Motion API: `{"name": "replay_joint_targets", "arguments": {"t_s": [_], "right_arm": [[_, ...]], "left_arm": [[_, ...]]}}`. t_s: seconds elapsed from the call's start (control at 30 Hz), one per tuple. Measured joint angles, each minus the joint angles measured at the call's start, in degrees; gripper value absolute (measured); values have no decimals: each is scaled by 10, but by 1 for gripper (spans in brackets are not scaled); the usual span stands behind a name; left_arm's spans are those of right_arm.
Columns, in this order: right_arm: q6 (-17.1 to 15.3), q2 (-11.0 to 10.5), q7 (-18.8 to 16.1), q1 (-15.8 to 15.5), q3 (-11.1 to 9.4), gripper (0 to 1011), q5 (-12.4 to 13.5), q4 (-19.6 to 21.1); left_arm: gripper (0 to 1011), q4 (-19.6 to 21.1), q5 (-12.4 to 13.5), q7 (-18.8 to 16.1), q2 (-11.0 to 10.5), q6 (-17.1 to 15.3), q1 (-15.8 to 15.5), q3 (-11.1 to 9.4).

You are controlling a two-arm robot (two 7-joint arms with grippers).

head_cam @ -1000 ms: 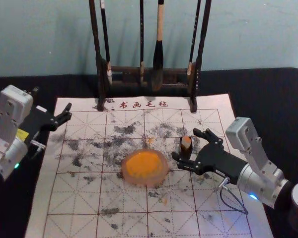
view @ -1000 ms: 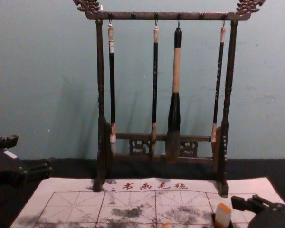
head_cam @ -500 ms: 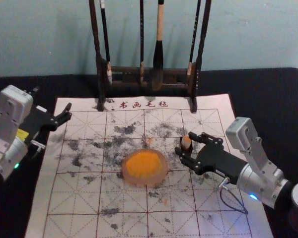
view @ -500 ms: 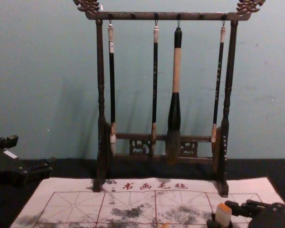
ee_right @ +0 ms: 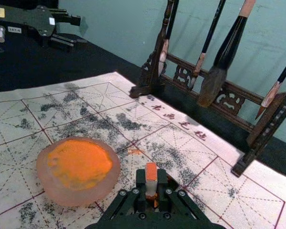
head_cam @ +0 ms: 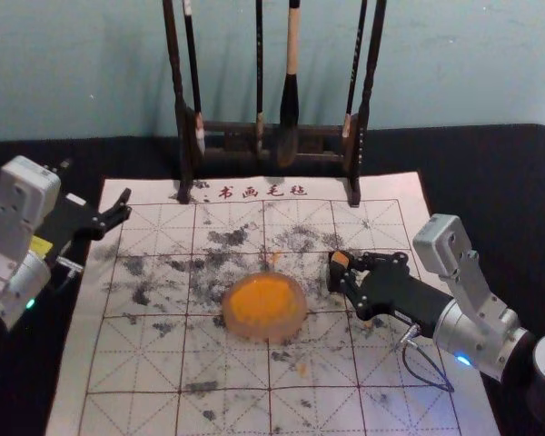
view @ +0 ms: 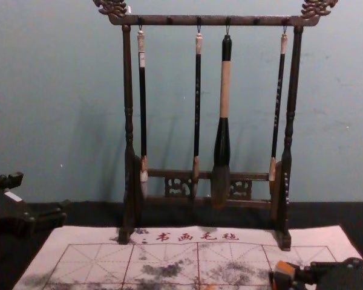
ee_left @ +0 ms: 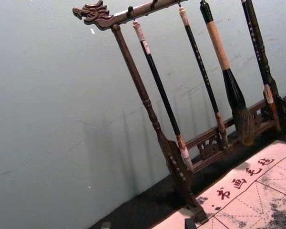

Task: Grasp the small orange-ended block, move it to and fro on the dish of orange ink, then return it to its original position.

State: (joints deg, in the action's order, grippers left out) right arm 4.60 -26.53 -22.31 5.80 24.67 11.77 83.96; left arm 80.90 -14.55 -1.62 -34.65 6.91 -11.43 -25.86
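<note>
Your right gripper [head_cam: 343,271] is closed on the block [ee_right: 151,183], one finger against each side. It is at the right part of the mat [head_cam: 136,372], reaching in from your right; chest view has it at the lower right corner. Block stands between the fingertips, orange end up, pale body under it. A dark piece [ee_right: 173,184] sits close by the block's foot. Can't tell whether the block touches it, or whether the block is clear of the mat.

Dish [head_cam: 300,311] is on the mat, left of your right gripper and apart from it. Orange ink [head_cam: 262,302] covers most of its inside. Small orange marks on the mat: one just past the dish's far edge, one on the near side. Black smudges around the dish, mostly on the far half.

Your left gripper [head_cam: 95,184] is parked over the far left edge of the mat, fingers wide, nothing between them.

Rack [head_cam: 361,127] stands across the mat's far edge, four brushes [view: 224,90] hanging tips down. Wall behind it.
</note>
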Motion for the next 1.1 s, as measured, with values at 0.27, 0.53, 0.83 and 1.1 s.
{"name": "replay_joint_targets", "arguments": {"t_s": [0.27, 0.53, 0.83, 1.1], "right_arm": [[0, 0, 0, 0, 0, 127, 0, 0], [0, 4, -6, -4, -11, 127, 4, 5], [-12, 4, -18, -13, -42, 127, 23, 43], [-35, -3, -28, -17, -62, 127, 49, 81]], "left_arm": [[1001, 0, 0, 0, 0, 0, 0, 0], [1001, 0, 0, 0, 0, 0, 0, 0], [1002, 0, 0, 0, 0, 0, 0, 0], [1001, 0, 0, 0, 0, 0, 0, 0]]}}
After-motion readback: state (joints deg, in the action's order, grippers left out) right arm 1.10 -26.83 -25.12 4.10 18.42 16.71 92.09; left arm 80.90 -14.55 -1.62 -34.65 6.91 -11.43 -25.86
